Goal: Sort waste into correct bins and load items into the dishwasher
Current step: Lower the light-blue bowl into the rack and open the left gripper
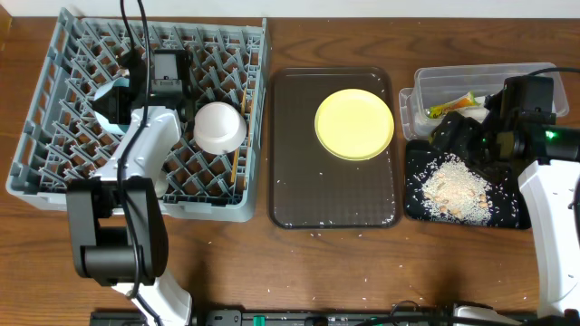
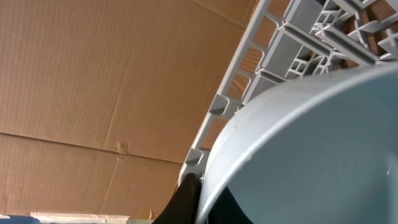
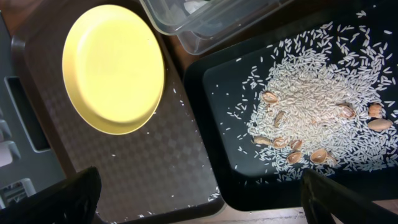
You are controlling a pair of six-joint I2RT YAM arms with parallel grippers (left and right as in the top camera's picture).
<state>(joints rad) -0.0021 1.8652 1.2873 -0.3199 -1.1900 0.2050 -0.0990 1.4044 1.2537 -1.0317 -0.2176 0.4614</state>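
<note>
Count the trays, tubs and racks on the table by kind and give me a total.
Trays: 2, the brown serving tray and the black tray
Tubs: 1, the clear tub
Racks: 1, the grey dish rack
Total: 4

the yellow plate (image 1: 354, 123) is found clear from above on the brown tray (image 1: 333, 195) (bare surface is seen below it). the rack's (image 1: 54, 118) middle is crowded by the left arm (image 1: 149, 145), light blue bowl (image 1: 111, 101) and white bowl (image 1: 219, 127).
</note>
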